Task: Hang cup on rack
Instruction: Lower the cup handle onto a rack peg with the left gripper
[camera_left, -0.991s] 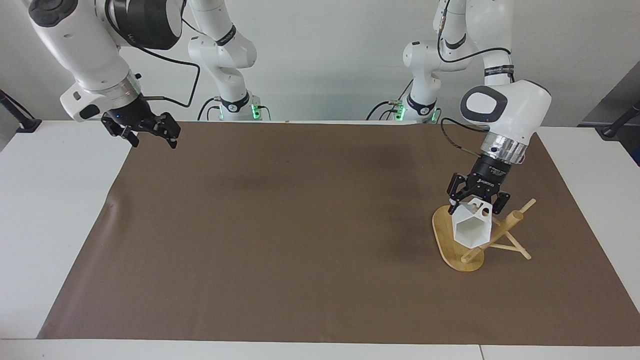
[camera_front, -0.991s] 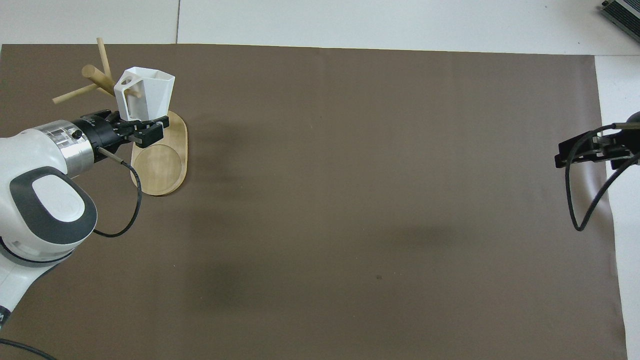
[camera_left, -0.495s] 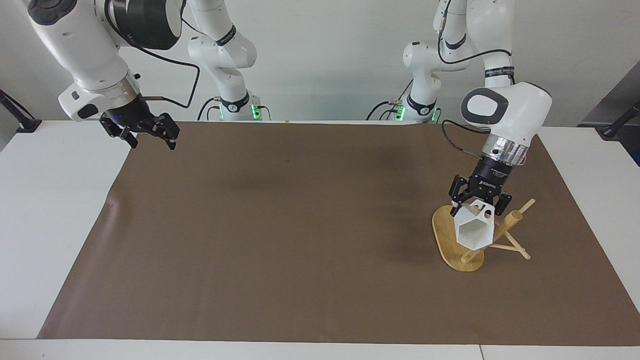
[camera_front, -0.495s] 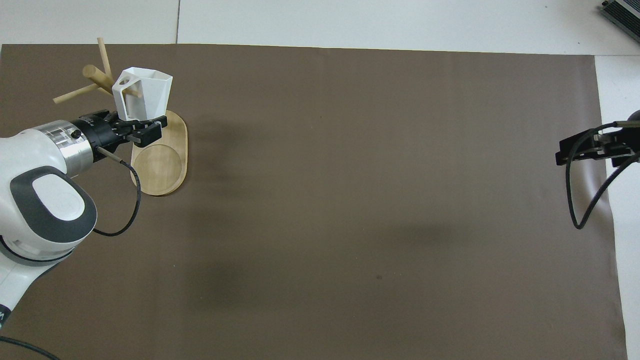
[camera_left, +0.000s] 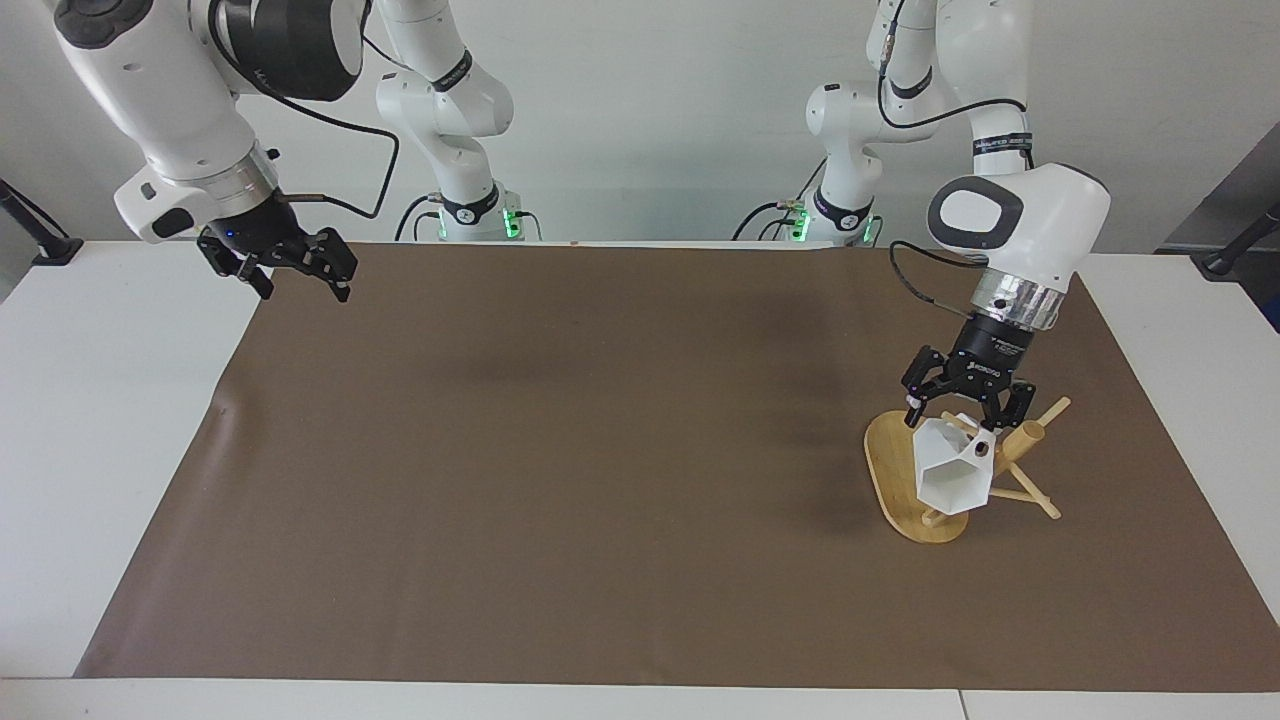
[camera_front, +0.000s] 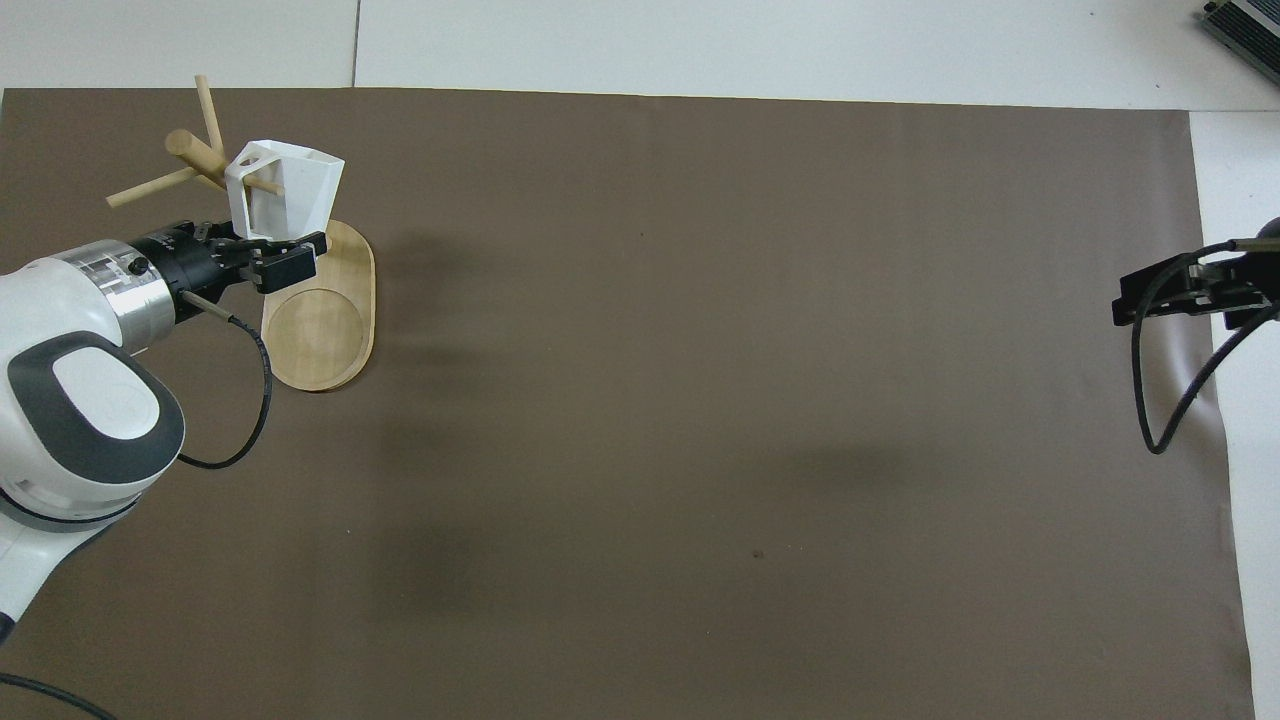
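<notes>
1. The rack (camera_left: 915, 490) stands on the brown mat (camera_left: 600, 450) toward the left arm's end of the table, its oval bamboo base flat on the mat and its thick round post (camera_left: 1027, 436) rising from it with thin pegs crossing through
2. The cup (camera_left: 948, 472) hangs on one of those thin pegs, the peg passing through the large angular opening in its blocky handle; its hexagonal mouth is tipped sideways, away from the robots, over the base
3. The left gripper (camera_left: 962, 418) sits just above the cup, over the rack, with its fingers spread apart on either side of the cup's upper edge
4. From the facing view the fingertips seem clear of the cup, though a light touch on the side nearer the post cannot be ruled out
5. In the overhead view the left gripper (camera_front: 268, 262) is just beside the cup (camera_front: 285, 190), over the end of the base that lies under the cup
6. The right gripper (camera_left: 293, 270) waits in the air over the mat's side edge at the right arm's end, its fingers apart and holding nothing
</notes>
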